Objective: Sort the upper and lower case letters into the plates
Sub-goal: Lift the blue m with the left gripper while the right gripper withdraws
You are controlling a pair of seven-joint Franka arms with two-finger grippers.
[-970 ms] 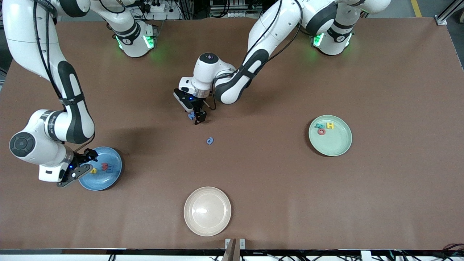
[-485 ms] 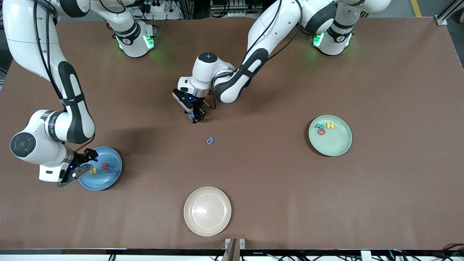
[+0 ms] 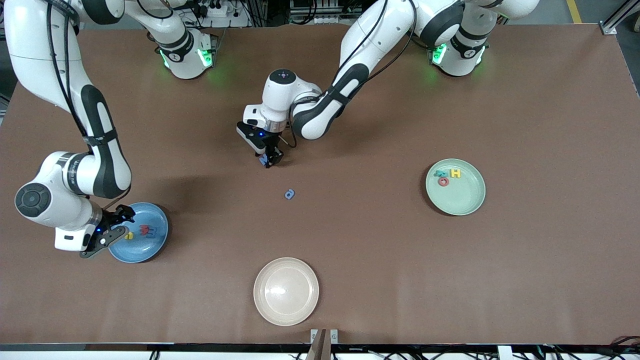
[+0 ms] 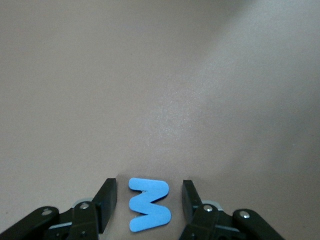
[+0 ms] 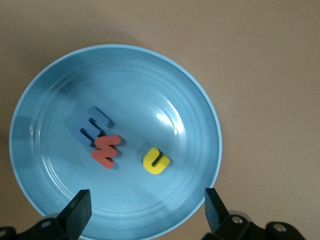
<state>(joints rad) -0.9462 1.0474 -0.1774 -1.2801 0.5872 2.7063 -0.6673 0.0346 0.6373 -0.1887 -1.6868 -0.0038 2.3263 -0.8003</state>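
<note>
My left gripper is down at the table's middle, its open fingers standing either side of a flat blue letter with a small gap on each side. A smaller blue letter lies loose on the table, nearer the front camera. My right gripper hangs open over the sky-blue plate, empty. That plate holds a blue letter, a red one and a yellow one. The mint green plate holds a teal letter, a yellow H and a red ring-shaped letter.
A cream-beige plate sits bare near the table's front edge. The brown table top stretches wide between the plates.
The left gripper's fingers have drawn in around the blue letter, and the hand has shifted slightly toward the right arm's end. The right arm has not moved.
</note>
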